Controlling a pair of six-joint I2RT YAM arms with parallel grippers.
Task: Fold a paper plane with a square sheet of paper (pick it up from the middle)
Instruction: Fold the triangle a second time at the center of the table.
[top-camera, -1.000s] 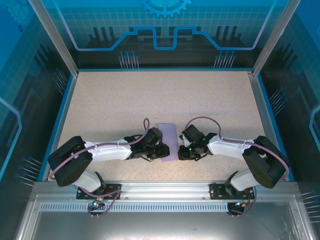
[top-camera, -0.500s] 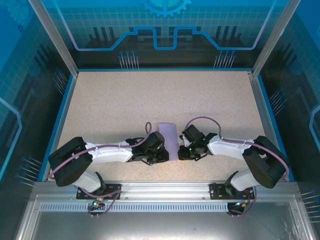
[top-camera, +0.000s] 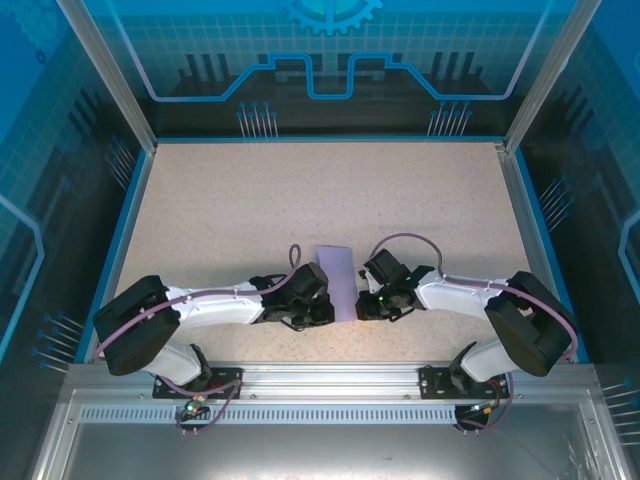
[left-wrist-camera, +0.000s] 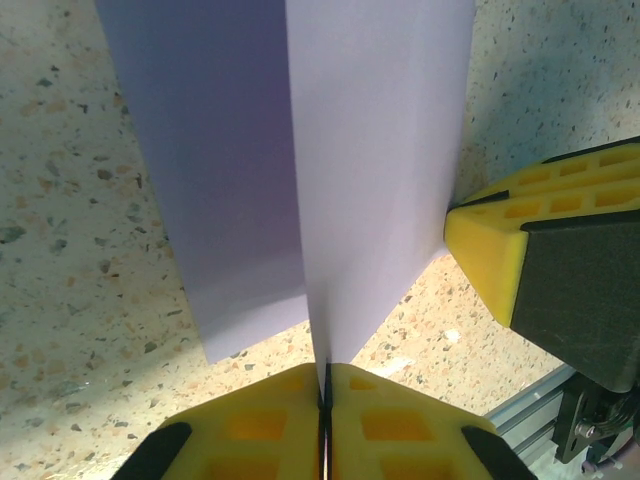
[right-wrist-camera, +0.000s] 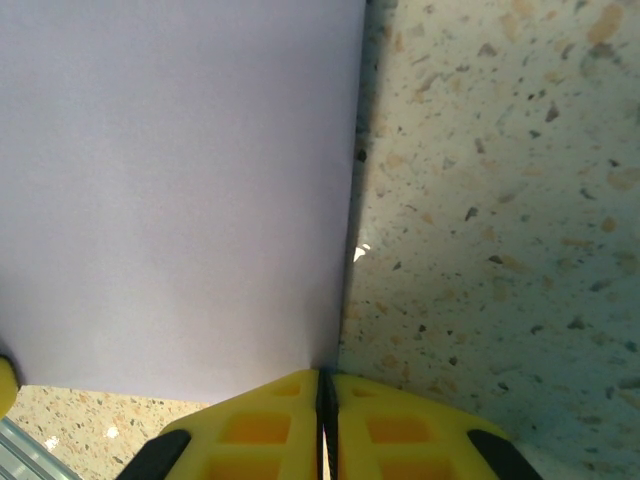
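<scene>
The square sheet of paper (top-camera: 338, 272), pale lilac, sits folded between my two grippers near the table's front edge. My left gripper (top-camera: 327, 307) is shut on its near left part. In the left wrist view the yellow jaws meet at the left gripper (left-wrist-camera: 323, 385), pinching a flap of the paper (left-wrist-camera: 375, 150) that stands up along a crease, while another layer lies flat to the left. My right gripper (top-camera: 363, 303) is shut on the sheet's right edge. In the right wrist view the paper (right-wrist-camera: 180, 190) runs into the closed right gripper (right-wrist-camera: 323, 383).
The speckled beige table (top-camera: 300, 200) stretches far beyond the paper, bounded by a blue rim (top-camera: 125, 215). A metal rail (left-wrist-camera: 545, 400) runs along the near edge just in front of the grippers. One yellow fingertip (left-wrist-camera: 490, 250) of the right gripper sits beside the paper's right edge.
My left gripper has slid slightly down along the paper's left side and closed on the raised flap. The right arm and its grip have not moved.
</scene>
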